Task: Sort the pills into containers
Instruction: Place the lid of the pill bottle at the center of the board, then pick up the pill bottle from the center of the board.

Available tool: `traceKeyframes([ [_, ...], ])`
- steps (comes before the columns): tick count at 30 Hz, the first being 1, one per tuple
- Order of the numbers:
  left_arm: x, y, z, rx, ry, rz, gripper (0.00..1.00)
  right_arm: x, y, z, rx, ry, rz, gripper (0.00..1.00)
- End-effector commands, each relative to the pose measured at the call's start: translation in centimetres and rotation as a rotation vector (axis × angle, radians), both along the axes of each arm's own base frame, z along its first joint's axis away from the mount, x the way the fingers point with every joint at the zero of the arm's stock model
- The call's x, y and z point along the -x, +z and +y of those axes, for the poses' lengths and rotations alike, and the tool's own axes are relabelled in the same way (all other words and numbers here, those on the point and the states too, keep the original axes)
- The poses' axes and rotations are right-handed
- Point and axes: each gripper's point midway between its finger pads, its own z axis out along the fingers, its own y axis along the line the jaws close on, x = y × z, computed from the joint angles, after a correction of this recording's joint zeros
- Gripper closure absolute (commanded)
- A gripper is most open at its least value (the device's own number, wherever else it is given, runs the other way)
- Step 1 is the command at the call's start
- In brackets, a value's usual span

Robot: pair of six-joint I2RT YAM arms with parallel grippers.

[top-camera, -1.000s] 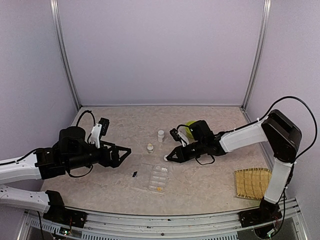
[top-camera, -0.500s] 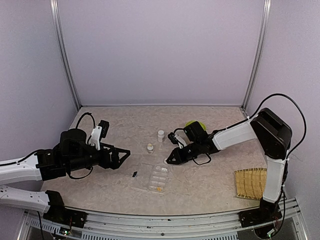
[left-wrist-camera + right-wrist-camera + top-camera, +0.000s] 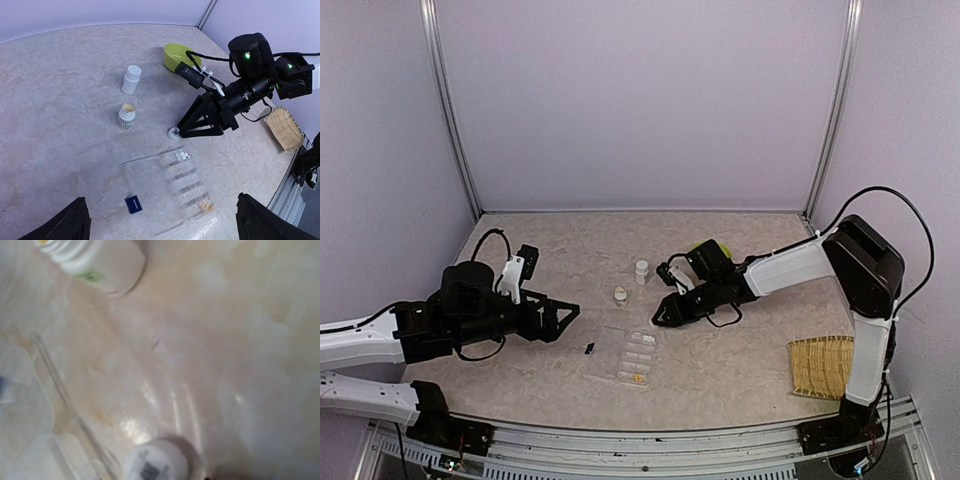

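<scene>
Pill box (image 3: 190,182): clear, flat, lid flap folded open to its left side. It sits mid-table, nearer the front edge, between the two arms.
- Yellowish-orange pills (image 3: 206,205): small cluster in the near end compartment.
- White pills (image 3: 183,156): few, in the far end compartment.
- Compartments between look bare.
- Dark blue piece (image 3: 134,204): flat, squarish, at the left side of the open flap. Can't tell if it lies on the flap or on the table (image 3: 740,380).

Small white cap (image 3: 172,132): on the table just past the far end of the box, apart from it.

Right gripper (image 3: 179,134): low, tips right at the cap, pointing down-left. The fingers are partly open. It's not pinching the cap. Can't tell whether it's opening. The right wrist view is blurred, with the cap at the bottom edge and no fingers clear.

Open bottle (image 3: 126,116): upright, yellowish fill showing at the mouth, left of the cap, near the box's far end.

Capped bottle (image 3: 131,79): upright, just behind the open one.

Lime-green bowl (image 3: 177,55): behind the right gripper, partly hidden by it.

Woven tray (image 3: 825,365): far right, near the front edge, well apart from everything.

Left gripper (image 3: 568,322): spread wide, nothing in it, hovering left of the box and aimed toward it.
</scene>
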Motion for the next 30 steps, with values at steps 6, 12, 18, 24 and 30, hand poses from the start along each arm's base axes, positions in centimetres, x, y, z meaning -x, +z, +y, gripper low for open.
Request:
traceKeyframes([
  [6,-1.6,0.5,-2.6,-0.024,-0.031,-0.012,0.01,-1.6,2.7,-2.3,0.066,-0.053,-0.111,0.47],
  [12,-2.9,-0.9,-6.4,-0.114,-0.084,0.009,0.01,-1.5,5.2,-4.4,0.041,-0.087,-0.198,0.29],
  [18,-4.5,-3.8,-10.2,-0.254,-0.120,0.034,0.01,-1.1,7.3,-6.3,0.019,-0.123,-0.277,0.01],
  [24,-5.6,-6.2,-13.4,-0.331,-0.150,0.061,0.07,-0.8,8.5,-8.2,0.030,-0.169,-0.342,0.00],
  [30,-6.4,-8.8,-16.1,-0.385,-0.187,0.086,0.18,0.1,9.5,-9.4,-0.021,-0.182,-0.370,0.00],
])
